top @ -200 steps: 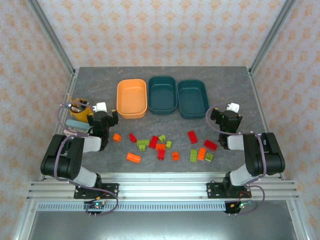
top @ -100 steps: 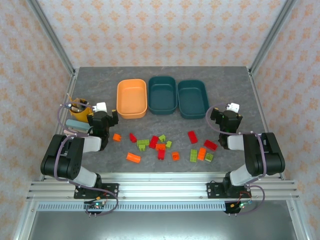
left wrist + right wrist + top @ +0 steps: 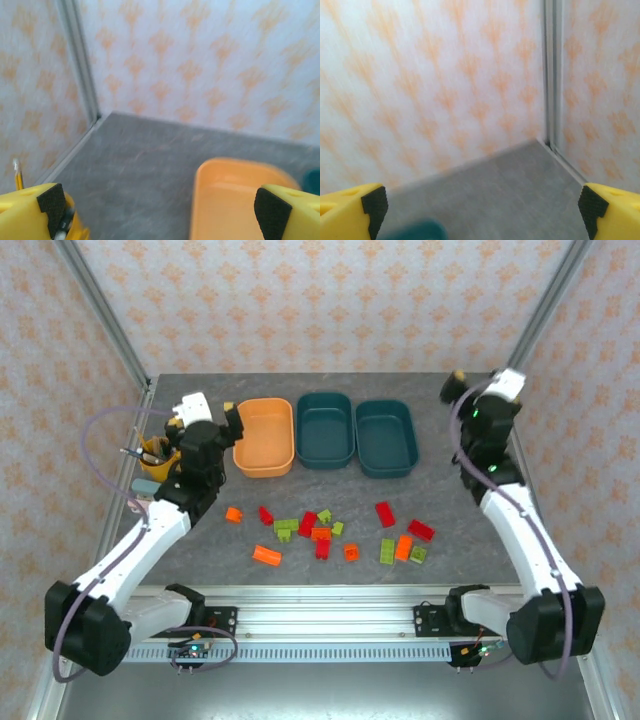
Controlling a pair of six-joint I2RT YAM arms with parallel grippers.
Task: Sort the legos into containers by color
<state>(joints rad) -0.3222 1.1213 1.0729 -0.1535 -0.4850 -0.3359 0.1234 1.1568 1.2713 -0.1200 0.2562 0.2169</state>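
Grey stone-look tabletop point(image 3: 400, 390); pale walls point(image 3: 320, 300), repeating orange motif; aluminium corner posts point(image 3: 101, 305); soft even light

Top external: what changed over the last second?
The left gripper swung out from its tucked pose to the left side of the orange container; the right gripper went to the far right corner. Jaws open, nothing taken. Legos, teal containers and the orange one stayed put.

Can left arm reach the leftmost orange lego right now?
Probably yes. The left gripper is open and empty near the orange container; the orange lego sits alone on bare table, nothing over it.
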